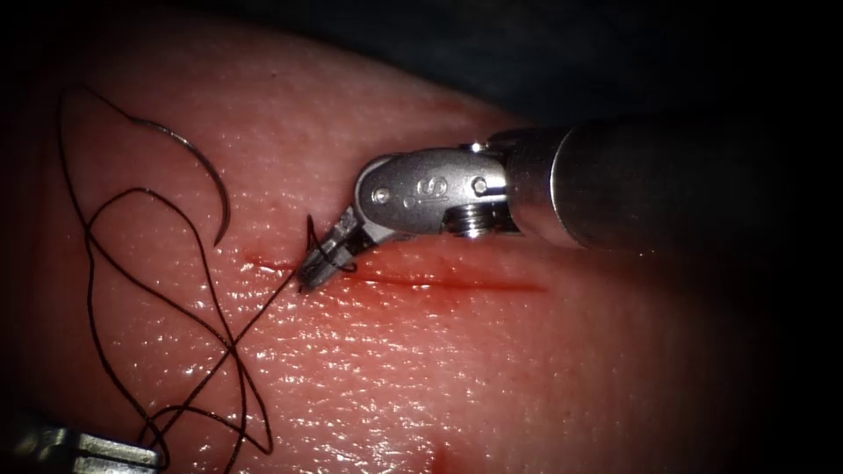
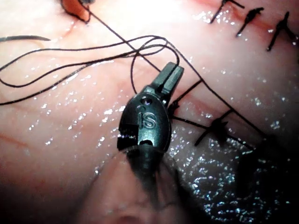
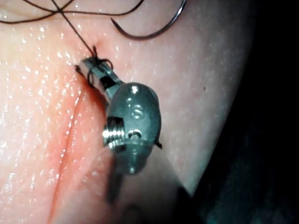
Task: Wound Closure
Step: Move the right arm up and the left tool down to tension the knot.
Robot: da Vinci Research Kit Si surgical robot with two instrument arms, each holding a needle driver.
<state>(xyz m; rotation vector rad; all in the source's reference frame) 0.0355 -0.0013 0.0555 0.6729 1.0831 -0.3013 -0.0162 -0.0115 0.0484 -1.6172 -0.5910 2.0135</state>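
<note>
The tissue (image 1: pixel 421 369) has a cut (image 1: pixel 457 283) running left to right, wet with red fluid. My right tool (image 1: pixel 318 266) sits at the cut's left end, its jaws shut on the thread (image 1: pixel 309 230) where a short tail stands up, with dark thread wound around the jaws (image 3: pixel 96 65). The curved needle (image 1: pixel 209 171) lies free on the tissue, up and left of the cut, held by neither tool; it is also in the right wrist view (image 3: pixel 156 30). From the cut the thread (image 1: pixel 233 347) runs down to my left tool (image 1: pixel 132 454), whose jaws (image 2: pixel 170 74) are shut on it.
Slack thread loops (image 1: pixel 97 290) lie over the tissue left of the cut. Several finished stitches with knots (image 2: pixel 217 128) lie beside the left tool in the left wrist view. A small red spot (image 1: pixel 439 458) marks the tissue at the front edge.
</note>
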